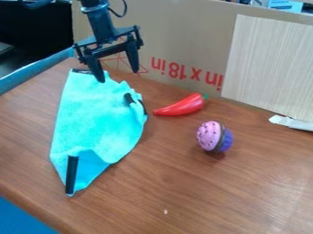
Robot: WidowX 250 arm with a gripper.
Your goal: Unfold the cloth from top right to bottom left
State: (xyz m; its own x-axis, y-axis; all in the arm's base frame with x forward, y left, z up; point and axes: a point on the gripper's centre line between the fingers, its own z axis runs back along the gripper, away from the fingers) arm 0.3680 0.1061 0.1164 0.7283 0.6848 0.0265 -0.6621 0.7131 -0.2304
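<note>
My gripper [117, 75] hangs over the top end of the cloth [98, 121], its two fingers spread wide apart with nothing held between them. One fingertip overlaps the cloth's upper edge in this view; I cannot tell whether it touches. The cloth, bright turquoise, lies on the left part of the wooden table [226, 196], longer than it is wide and rumpled. Black patches show at its top, on its right side and at its bottom end, where part of it is folded and raised in creases. Just beside its right side lies a red toy pepper [181, 106], green stem pointing away. Nearer the front and further right is a toy cupcake [210, 135], tipped over, its pink speckled top seated in a purple cup [227, 140]. Behind stands a cardboard wall [177, 36], with a pale panel [269, 64] against it on the right and a white scrap [292, 122] at the panel's foot.
</note>
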